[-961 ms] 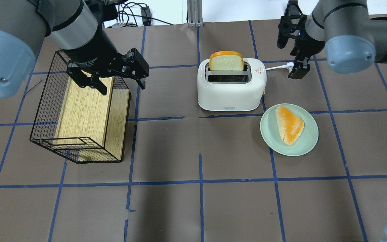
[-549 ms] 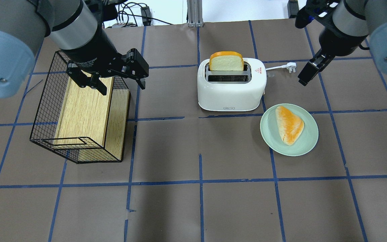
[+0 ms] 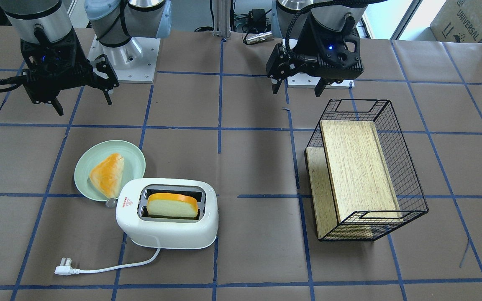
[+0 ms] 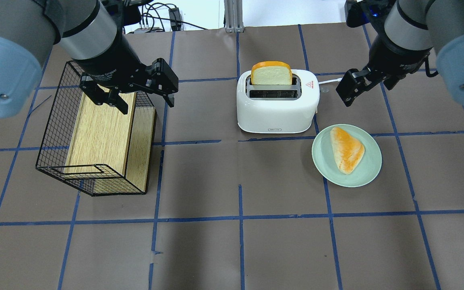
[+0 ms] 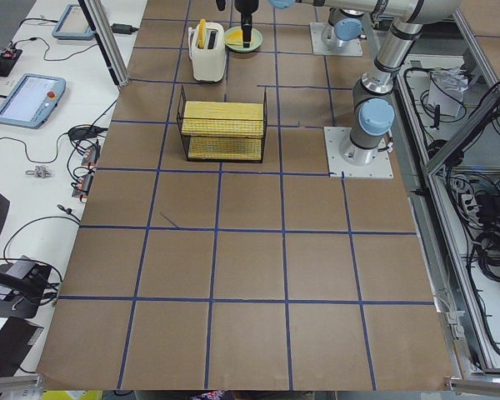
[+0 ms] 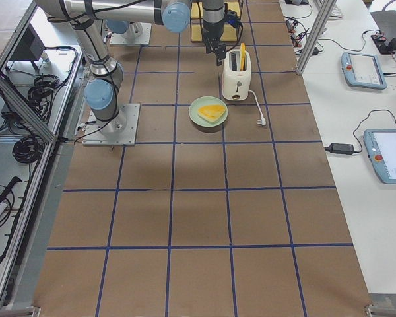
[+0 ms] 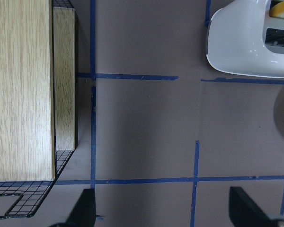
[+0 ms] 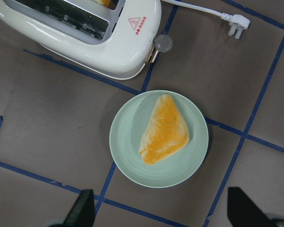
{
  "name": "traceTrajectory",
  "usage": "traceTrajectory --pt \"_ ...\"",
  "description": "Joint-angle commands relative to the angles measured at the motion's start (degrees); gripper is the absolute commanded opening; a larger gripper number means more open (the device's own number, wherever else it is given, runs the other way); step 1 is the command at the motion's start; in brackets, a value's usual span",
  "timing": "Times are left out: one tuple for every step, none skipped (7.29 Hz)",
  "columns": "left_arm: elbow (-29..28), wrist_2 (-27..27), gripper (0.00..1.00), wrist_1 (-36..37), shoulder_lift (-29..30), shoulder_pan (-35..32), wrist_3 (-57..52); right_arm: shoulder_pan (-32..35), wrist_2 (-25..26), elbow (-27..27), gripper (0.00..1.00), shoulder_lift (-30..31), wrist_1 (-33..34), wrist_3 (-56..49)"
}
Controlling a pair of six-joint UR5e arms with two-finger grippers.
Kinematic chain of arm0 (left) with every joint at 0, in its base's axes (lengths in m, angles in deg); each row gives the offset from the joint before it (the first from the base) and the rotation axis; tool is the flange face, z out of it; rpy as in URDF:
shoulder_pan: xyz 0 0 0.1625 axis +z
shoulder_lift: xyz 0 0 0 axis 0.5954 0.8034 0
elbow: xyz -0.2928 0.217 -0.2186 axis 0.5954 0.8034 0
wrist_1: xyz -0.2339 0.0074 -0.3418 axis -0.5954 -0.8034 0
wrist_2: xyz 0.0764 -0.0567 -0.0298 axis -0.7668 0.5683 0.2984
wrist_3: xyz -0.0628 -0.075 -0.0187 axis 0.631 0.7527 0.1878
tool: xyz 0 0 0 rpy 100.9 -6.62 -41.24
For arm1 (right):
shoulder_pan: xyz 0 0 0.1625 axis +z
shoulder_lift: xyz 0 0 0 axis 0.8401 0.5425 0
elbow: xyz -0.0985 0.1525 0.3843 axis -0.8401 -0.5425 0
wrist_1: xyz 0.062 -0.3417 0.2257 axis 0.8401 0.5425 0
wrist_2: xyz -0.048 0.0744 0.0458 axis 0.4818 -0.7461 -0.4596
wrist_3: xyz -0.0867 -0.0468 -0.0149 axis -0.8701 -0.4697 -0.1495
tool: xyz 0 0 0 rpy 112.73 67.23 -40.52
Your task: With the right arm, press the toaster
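Note:
The white toaster (image 4: 276, 108) stands at mid-table with a bread slice (image 4: 271, 73) upright in its far slot. It also shows in the front-facing view (image 3: 165, 230) and the right wrist view (image 8: 109, 52). Its lever knob (image 8: 163, 43) sticks out of the end with the red triangle sticker. My right gripper (image 4: 371, 86) is open and empty. It hovers just right of that end, above the cord, apart from the toaster, and shows open in the front-facing view (image 3: 83, 102). My left gripper (image 4: 145, 100) is open and empty over the basket's far end.
A pale green plate (image 4: 373, 169) with a triangular orange pastry (image 4: 346, 149) sits just right of and in front of the toaster. A black wire basket (image 4: 54, 121) holding a wooden board lies at the left. The white cord and plug (image 3: 63, 267) trail off to the right of the toaster.
My right gripper has swung and turned at the toaster's right end: first out to the right, then back left towards the toaster. The left arm, toaster and plate have not moved.

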State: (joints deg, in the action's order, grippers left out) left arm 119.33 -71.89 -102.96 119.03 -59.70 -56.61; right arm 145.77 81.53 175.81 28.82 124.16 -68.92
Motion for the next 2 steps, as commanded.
traceTrajectory --pt "0.00 0.00 1.00 0.00 0.00 0.00 0.00 0.41 -0.34 -0.04 0.99 -0.80 0.28 3.26" --pt "0.00 0.00 1.00 0.00 -0.09 0.00 0.00 0.41 -0.25 -0.04 0.99 -0.98 0.37 3.35"
